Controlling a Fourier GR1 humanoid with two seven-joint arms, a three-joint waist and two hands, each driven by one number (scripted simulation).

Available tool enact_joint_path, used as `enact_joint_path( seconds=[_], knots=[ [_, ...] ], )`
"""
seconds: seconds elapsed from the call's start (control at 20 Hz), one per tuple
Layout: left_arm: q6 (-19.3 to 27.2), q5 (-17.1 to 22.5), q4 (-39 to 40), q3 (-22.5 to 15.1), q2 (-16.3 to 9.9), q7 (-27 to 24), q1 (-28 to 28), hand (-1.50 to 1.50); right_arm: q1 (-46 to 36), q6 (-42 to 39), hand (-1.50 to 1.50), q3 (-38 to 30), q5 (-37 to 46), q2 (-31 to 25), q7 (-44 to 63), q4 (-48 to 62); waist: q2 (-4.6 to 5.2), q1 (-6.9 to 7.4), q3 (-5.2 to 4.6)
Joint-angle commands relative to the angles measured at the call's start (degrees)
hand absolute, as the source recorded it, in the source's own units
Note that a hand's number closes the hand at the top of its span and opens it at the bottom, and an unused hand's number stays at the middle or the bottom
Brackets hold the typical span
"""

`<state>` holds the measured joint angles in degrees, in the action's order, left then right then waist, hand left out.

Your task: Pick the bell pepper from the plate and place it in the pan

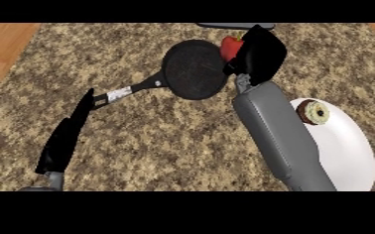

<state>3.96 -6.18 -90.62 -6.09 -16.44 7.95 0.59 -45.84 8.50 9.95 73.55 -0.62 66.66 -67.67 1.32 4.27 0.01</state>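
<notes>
Red bell pepper [231, 46] mostly hidden | right hand [258, 54] curled round it | beside pan [193, 69]

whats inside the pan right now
Nothing shows inside the pan; its dark bottom looks bare. The red bell pepper is at its right rim, held in the right hand, which covers most of it.

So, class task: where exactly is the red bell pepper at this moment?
In the head view the bell pepper sits toward the upper right, held in the right hand, just beside the right rim of the black pan, away from the white plate.
</notes>
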Motion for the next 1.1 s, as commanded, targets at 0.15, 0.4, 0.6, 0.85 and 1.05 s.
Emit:
enact_joint_path(
  seconds=[0.15, 0.4, 0.6, 0.85, 1.05],
  knots=[
    [0.0, -0.5, -0.5, -0.4, 0.5, 0.0, -0.6, 0.0, -6.5, 10.9, 1.5, -6.8, -6.4, 0.6, 1.5, 21.4, 0.53, 1.5, 0.03],
    [-0.5, -1.5, -1.2, -2.2, 0.8, -0.8, -1.2, 0.0, -5.1, 20.3, 1.5, -14.3, -19.4, 0.6, -2.3, 21.0, 0.98, 2.96, 0.41],
    [-0.2, -1.3, -0.4, -2.3, 1.9, 0.0, -2.3, 0.0, -7.3, 26.2, -1.5, -18.2, -26.9, 0.6, -7.3, 25.2, 1.11, 3.32, 0.3],
    [0.5, -2.1, 0.8, -2.5, 2.6, 0.4, -3.7, 0.0, -9.2, 40.9, -1.5, -16.7, -26.7, 0.6, -15.5, 28.6, 1.17, 3.31, 0.16],
    [-0.7, -1.5, 0.2, -2.2, 1.5, 0.3, -1.6, 0.0, -9.3, 52.6, -1.5, -17.4, -25.0, 0.6, -18.9, 29.6, 0.62, 2.6, 0.13]
  ],
)
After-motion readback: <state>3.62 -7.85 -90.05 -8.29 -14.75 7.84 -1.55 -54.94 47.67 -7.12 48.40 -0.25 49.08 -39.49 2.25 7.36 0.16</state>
